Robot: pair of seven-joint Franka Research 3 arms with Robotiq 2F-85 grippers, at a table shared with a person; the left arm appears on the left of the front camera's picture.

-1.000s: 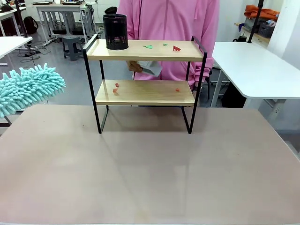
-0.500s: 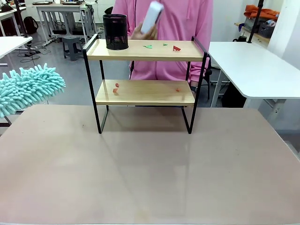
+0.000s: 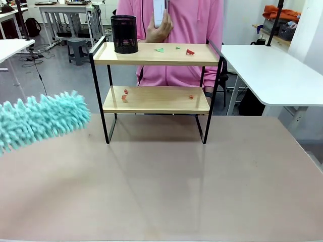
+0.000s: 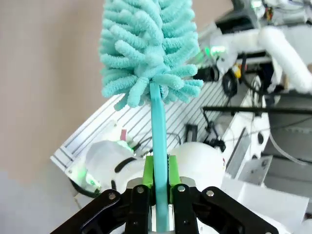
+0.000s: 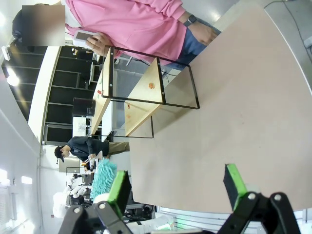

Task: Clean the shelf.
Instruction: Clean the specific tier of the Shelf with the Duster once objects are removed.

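**Front view.** The shelf (image 3: 155, 75) stands at the far side of the counter (image 3: 166, 186). A person (image 3: 186, 30) is just behind it, holding a white object (image 3: 159, 11) above its top board. On that board a black mesh pen cup (image 3: 124, 34) sits at the shelf's left end, with small green and red scraps (image 3: 190, 51) toward its right end. Further red bits (image 3: 124, 95) lie on the lower board. The teal duster (image 3: 43, 120) hangs left of the shelf, apart from it and roughly level with the lower board.

**Left wrist view.** The left gripper (image 4: 160, 178) pinches the duster's flat handle between its green pads, with the fluffy head pointing away.

**Right wrist view.** The right gripper (image 5: 176, 185) has its jaws spread with nothing between them. It is over the counter, well apart from the shelf.

**Assessment.** The step in hand appears to be bringing the duster to the shelf.
- Enter from the shelf's left side, between the frame legs.
- Lay the head flat on the board.
- Sweep the debris in one direction toward an open edge.
- On the top board, work clear of the pen cup, which may tip.
- Mind the person's hand.
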